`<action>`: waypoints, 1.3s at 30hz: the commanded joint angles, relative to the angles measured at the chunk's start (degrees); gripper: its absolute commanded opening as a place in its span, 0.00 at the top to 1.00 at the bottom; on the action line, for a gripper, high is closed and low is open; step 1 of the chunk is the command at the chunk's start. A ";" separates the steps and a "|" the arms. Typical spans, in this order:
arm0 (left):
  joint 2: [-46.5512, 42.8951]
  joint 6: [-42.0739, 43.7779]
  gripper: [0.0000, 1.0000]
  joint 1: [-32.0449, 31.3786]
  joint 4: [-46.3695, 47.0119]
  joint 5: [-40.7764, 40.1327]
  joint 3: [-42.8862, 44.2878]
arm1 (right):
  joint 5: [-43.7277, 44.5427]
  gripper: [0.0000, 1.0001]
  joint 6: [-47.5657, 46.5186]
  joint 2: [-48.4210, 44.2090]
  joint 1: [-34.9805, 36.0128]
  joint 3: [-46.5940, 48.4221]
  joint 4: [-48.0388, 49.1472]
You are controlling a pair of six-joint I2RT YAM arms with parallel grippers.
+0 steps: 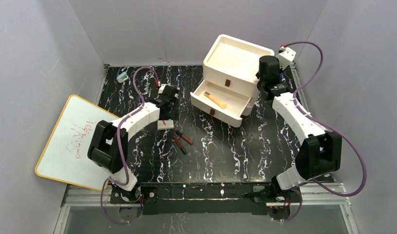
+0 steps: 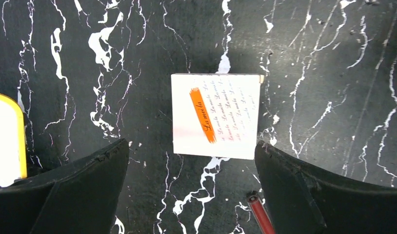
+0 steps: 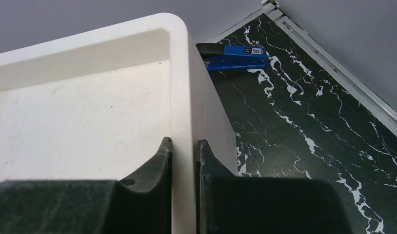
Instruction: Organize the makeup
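Left fingers [image 2: 84, 187] spread wide and empty over the packet [image 2: 216, 115], a flat white near-square on the desk [image 2: 333, 58], left of centre. The packet lies between the two tips and slightly ahead of them, its sides about square to the gap. Lip gloss tubes lie just beside it, toward the near edge. Right fingers [image 3: 155, 180] are pinched narrow on the rim of the box [image 3: 179, 73] near the far right corner. One drawer [image 1: 235, 101] stands open, with a tan stick [image 1: 217, 100] inside. The left arm is much the nearer to the packet. Likely next move: descend and close across it.
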 commanded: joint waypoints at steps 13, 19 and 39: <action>5.51 0.28 0.02 5.99 10.56 15.72 -9.01 | -7.25 0.99 0.40 4.15 0.83 -6.76 -23.31; 8.11 0.11 0.02 6.06 13.30 17.08 -9.49 | -7.50 0.99 0.40 4.23 0.82 -7.18 -23.22; -7.14 4.42 1.00 6.02 1.36 24.88 13.23 | -8.78 0.99 0.18 6.15 0.84 -6.49 -22.54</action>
